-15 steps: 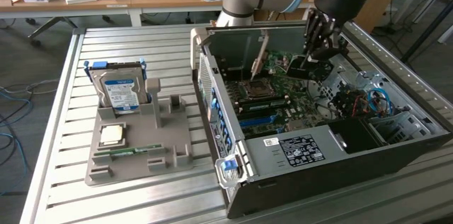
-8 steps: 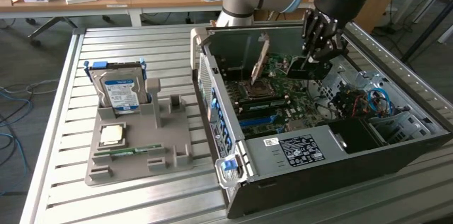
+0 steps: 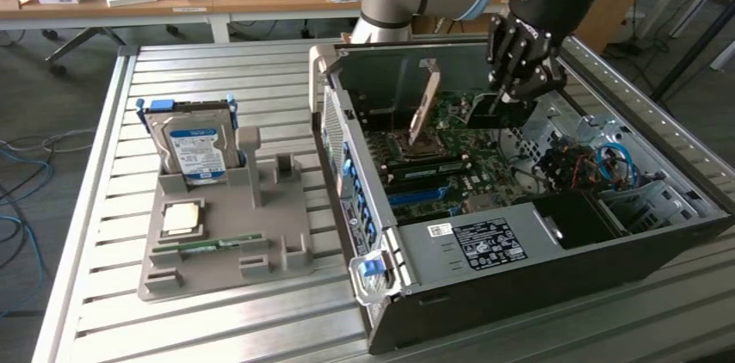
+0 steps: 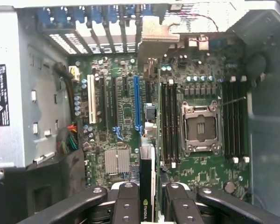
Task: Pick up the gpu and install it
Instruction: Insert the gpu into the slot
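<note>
gpu (image 4: 147,179) stands edge-on between the jaws, which clench it on both faces. Only its narrow edge with a green logo shows; the rest is hidden behind the fingers (image 4: 127,200). The gripper (image 3: 519,79) holds it inside the computer case (image 3: 505,251). Beyond the jaws lies the motherboard (image 4: 121,107). Contact between card and blue slot (image 4: 137,102) cannot be determined.

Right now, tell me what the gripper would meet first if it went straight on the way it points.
Shut on the gpu, the gripper points down into the case. The card's lower edge would likely meet the motherboard first, near the long blue slot; depth is unclear.
</note>
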Motion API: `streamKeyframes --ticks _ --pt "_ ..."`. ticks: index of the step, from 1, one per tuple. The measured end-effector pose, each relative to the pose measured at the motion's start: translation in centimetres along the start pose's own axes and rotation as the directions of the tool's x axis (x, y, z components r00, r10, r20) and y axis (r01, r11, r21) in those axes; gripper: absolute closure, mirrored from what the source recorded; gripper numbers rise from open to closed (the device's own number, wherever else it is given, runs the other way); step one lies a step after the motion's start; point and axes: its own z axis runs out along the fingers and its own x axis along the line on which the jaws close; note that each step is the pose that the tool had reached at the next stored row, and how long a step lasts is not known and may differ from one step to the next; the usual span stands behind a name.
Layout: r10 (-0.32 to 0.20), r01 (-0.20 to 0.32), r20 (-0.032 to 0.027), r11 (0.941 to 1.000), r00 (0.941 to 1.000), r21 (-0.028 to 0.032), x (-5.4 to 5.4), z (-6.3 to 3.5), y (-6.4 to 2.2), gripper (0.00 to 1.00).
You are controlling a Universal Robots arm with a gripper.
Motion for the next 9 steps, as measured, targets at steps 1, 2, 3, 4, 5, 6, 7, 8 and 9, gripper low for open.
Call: streamKeyframes --ticks 1,2,3,4,5,6,7,8,9 --pt "-0.011 0.011 -0.0006 0.9999 0.9999 -0.0003 -0.02 0.01 0.00 0.74" --pt "-0.023 0.023 -0.0011 0.9997 0.9997 -0.0006 -0.04 0.04 0.00 0.74" --pt "-0.035 0.035 -0.0018 0.9994 0.9994 -0.0010 -0.05 0.06 0.01 0.74" --pt "-0.047 0.047 -0.0024 0.9989 0.9989 -0.0013 -0.07 0.10 0.00 0.74" --pt "-0.058 0.058 -0.0031 0.9983 0.9983 -0.0017 -0.10 0.12 0.01 0.74" --pt "-0.066 0.066 -0.0036 0.9978 0.9978 -0.0018 -0.16 0.16 0.02 0.74" --pt "-0.071 0.071 -0.0038 0.9974 0.9974 -0.0020 -0.23 0.21 0.04 0.74" --pt "-0.077 0.077 -0.0040 0.9971 0.9971 -0.0019 -0.27 0.26 0.05 0.74" --pt "-0.081 0.081 -0.0042 0.9967 0.9967 -0.0013 -0.30 0.34 0.07 0.74"
